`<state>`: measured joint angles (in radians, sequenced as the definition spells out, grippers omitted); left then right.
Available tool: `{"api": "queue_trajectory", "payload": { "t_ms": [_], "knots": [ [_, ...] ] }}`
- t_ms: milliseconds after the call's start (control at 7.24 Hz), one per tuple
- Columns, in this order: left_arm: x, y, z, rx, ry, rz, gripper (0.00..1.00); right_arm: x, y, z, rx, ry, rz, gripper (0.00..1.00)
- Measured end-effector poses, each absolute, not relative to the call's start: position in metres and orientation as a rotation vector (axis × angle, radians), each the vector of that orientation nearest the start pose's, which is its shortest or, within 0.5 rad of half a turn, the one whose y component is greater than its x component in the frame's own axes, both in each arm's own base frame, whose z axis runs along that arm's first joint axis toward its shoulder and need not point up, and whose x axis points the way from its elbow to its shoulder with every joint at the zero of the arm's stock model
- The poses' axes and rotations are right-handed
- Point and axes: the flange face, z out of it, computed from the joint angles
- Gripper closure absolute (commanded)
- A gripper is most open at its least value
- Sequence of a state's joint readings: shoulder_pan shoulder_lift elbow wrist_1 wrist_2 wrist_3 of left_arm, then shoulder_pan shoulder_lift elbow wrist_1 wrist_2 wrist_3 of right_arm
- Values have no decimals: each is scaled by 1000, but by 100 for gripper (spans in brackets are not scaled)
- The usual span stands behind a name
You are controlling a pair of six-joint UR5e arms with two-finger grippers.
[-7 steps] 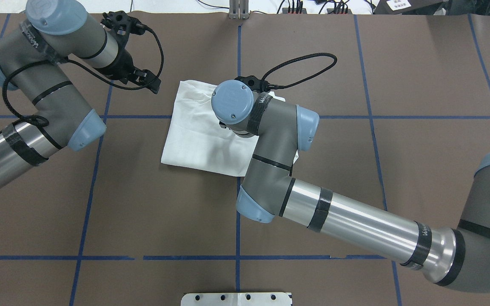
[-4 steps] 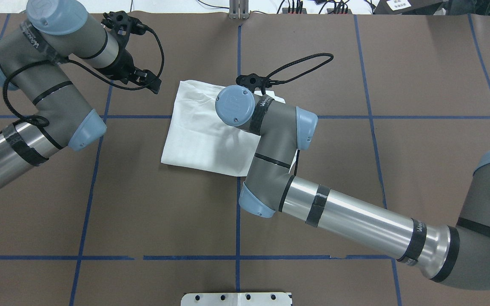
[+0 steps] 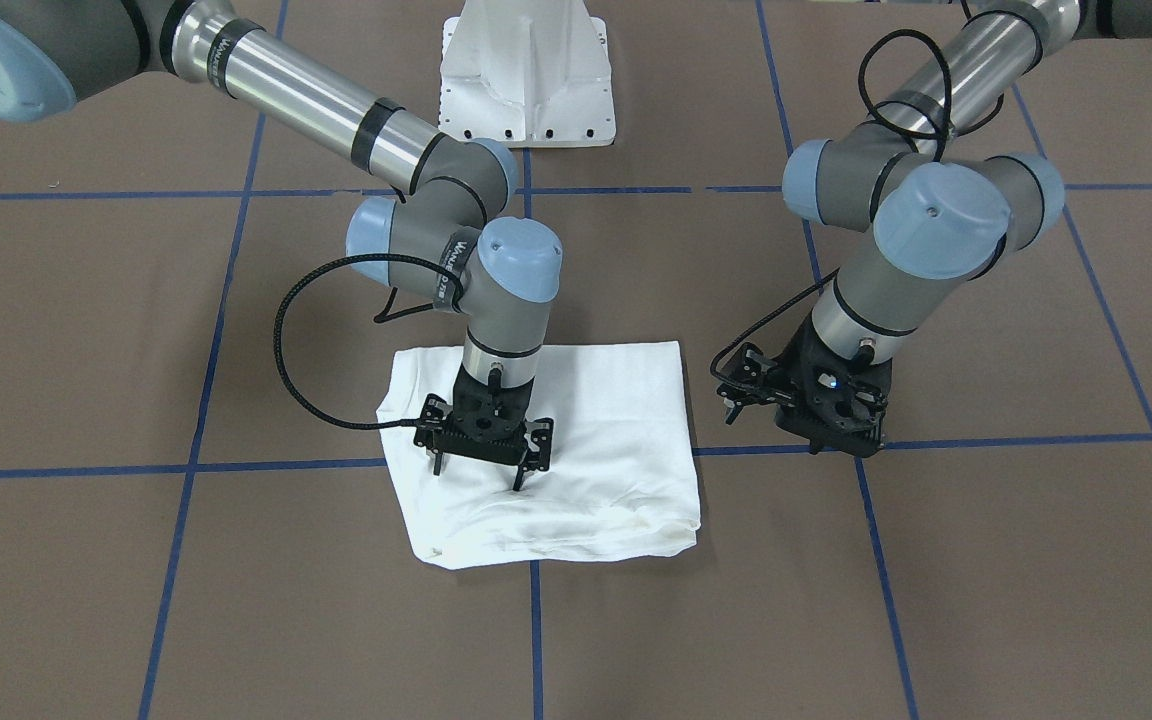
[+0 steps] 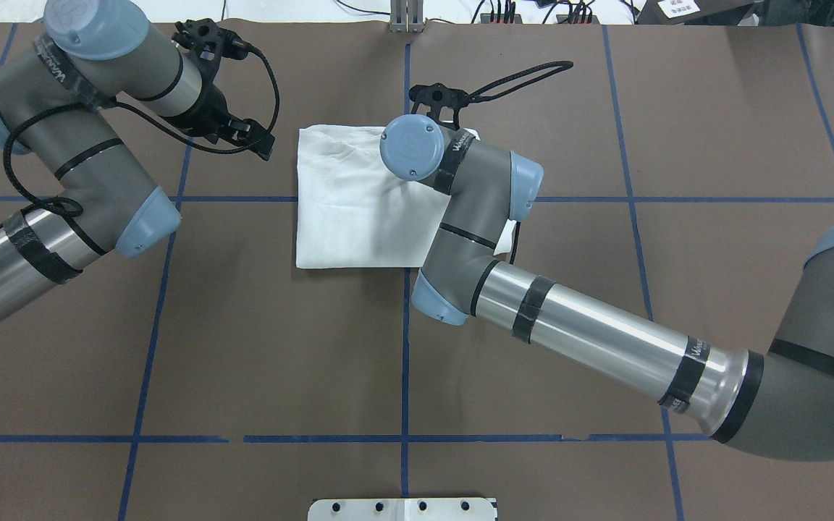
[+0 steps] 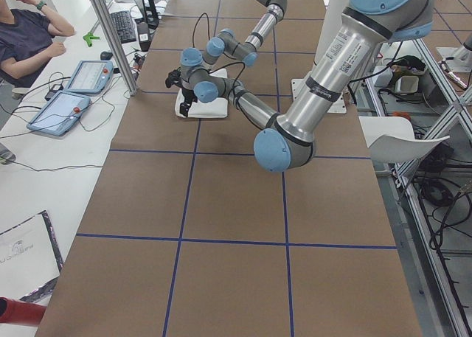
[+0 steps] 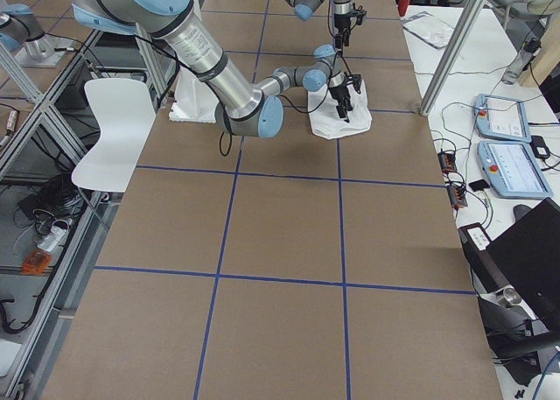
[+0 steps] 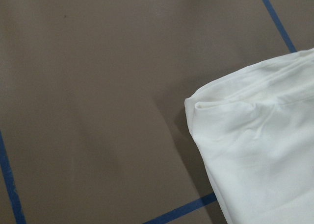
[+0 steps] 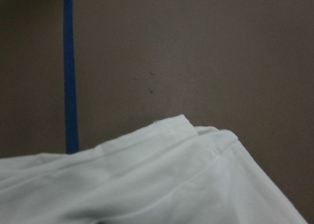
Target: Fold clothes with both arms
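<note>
The white shirt [image 3: 596, 440] lies folded into a squarish pad at the table's middle; it also shows in the overhead view [image 4: 348, 217]. No text, collar or label shows. My right gripper [image 3: 477, 472] stands upright on it, jaws open, both fingertips pressing the cloth near its edge on my right side. In the overhead view the wrist hides that gripper. My left gripper [image 3: 728, 395] hovers open and empty just off the shirt's other side, fingers pointing at it; it also shows overhead [image 4: 254, 141]. The left wrist view shows a shirt corner [image 7: 260, 150], the right wrist view an edge [image 8: 171, 185].
The white metal pedestal [image 3: 526, 80] stands at the table's robot side. Blue tape lines [image 4: 405, 362] grid the brown table. A seated person [image 5: 29, 35] and tablets [image 5: 88, 75] are beyond the far edge. A white chair [image 6: 114, 129] stands off the table.
My right gripper has slid away from the robot and slightly rightward, dragging the shirt with it. The shirt has turned from skewed to square with the tape lines. The left arm has not moved.
</note>
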<state>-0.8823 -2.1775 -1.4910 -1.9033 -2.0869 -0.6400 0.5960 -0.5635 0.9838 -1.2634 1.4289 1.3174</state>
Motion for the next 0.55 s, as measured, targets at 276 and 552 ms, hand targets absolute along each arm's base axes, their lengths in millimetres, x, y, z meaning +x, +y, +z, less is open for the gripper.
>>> {"api": "queue_trajectory", "payload": {
  "t_ms": [276,552],
  "knots": [
    [379,-603,290,374,901,260,0,-583,-640,220,365,-641,305,0],
    [350,-607,303,388,886,280,0,-492,-660,211,227,-634,161,0]
  ]
}}
